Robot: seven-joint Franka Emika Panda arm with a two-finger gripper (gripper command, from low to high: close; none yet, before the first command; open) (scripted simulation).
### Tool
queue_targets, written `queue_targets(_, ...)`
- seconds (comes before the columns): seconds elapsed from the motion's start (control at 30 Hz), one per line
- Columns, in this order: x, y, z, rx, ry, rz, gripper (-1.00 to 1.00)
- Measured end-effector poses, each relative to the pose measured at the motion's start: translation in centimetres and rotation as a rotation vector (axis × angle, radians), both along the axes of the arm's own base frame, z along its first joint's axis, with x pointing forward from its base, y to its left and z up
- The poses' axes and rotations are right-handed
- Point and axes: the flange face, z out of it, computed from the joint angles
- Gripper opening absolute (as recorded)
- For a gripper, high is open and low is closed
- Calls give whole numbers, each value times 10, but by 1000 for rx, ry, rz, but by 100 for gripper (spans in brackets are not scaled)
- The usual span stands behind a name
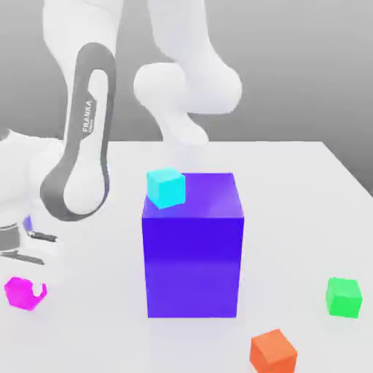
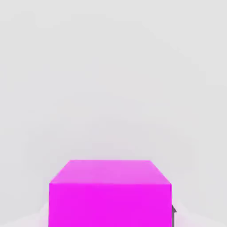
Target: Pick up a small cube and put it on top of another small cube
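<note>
Claw (image 1: 28, 285) clamped on magenta cube (image 1: 20, 292), low on table (image 1: 306, 218). Grasp done; lift and stacking remain. Green cube (image 1: 343, 296), orange cube (image 1: 273, 350) lie well apart from claw, unstacked.

You've got a smooth, glossy white plastic-looking arm shell (image 1: 182, 80) w/ a matt dark grey band (image 1: 84, 138). Big blue-violet block (image 1: 192, 248) looks satiny; small magenta cube (image 2: 110, 195) flat, matt; white tabletop (image 1: 291, 204) smooth, matt.

White arm (image 1: 193, 55), grey FRANKA-lettered panel (image 1: 86, 131)
</note>
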Motion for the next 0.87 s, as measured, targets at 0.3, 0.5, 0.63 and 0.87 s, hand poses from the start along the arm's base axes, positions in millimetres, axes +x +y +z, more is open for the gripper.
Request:
queue_targets(0.3,76,223,18,32,4,424,-100)
queue_targets(0.5,59,372,32,27,6,702,-100)
queue_targets(0.63,10,493,40,12,3,954,-100)
queue_targets(0.87,-26,565,-8,-6,-3,1101,100)
